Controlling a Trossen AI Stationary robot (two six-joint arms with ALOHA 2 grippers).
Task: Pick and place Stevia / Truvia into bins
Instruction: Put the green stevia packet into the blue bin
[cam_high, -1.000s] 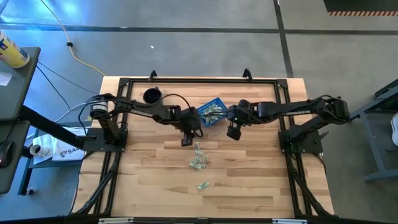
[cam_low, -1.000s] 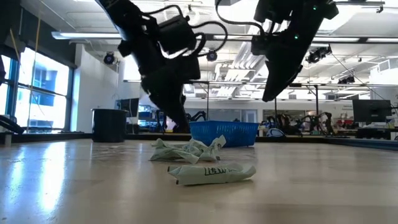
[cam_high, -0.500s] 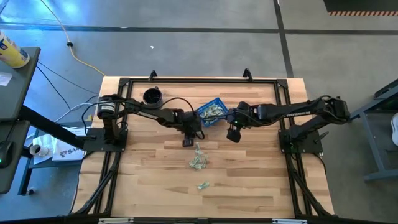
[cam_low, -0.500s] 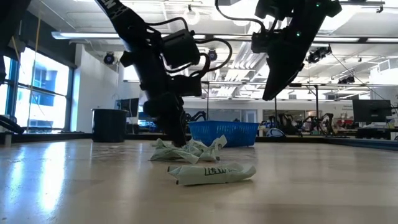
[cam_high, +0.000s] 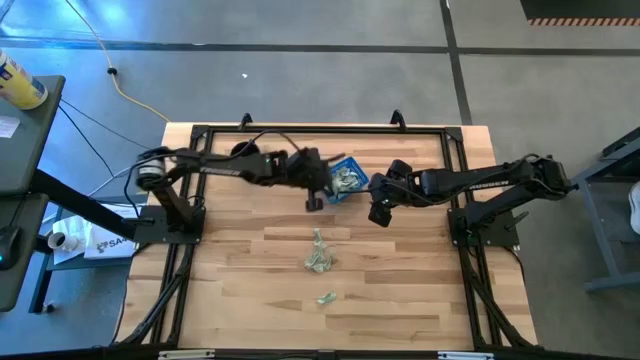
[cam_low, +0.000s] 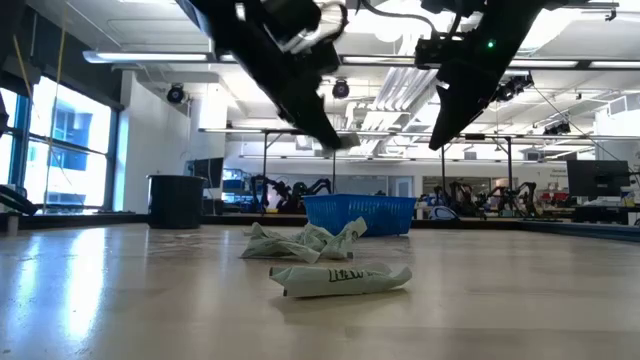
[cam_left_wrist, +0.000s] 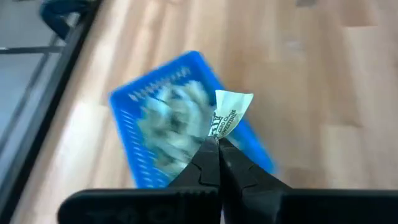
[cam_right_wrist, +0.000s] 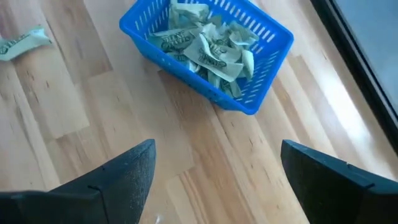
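Left gripper (cam_left_wrist: 217, 144) is clamped on one Stevia packet (cam_left_wrist: 229, 113), raised for release over the blue basket (cam_left_wrist: 127, 99). Right gripper (cam_right_wrist: 214, 165) waits beside it toward the bench's right edge, fingers apart.

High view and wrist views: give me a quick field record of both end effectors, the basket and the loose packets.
left end effector: shut on one packet, raised beside the blue basket
right end effector: open, empty, above the table on the basket's other side
basket contents: many packets inside
loose packets: small pile mid-table, single packet nearer the front edge
black cup: at the back left of the table
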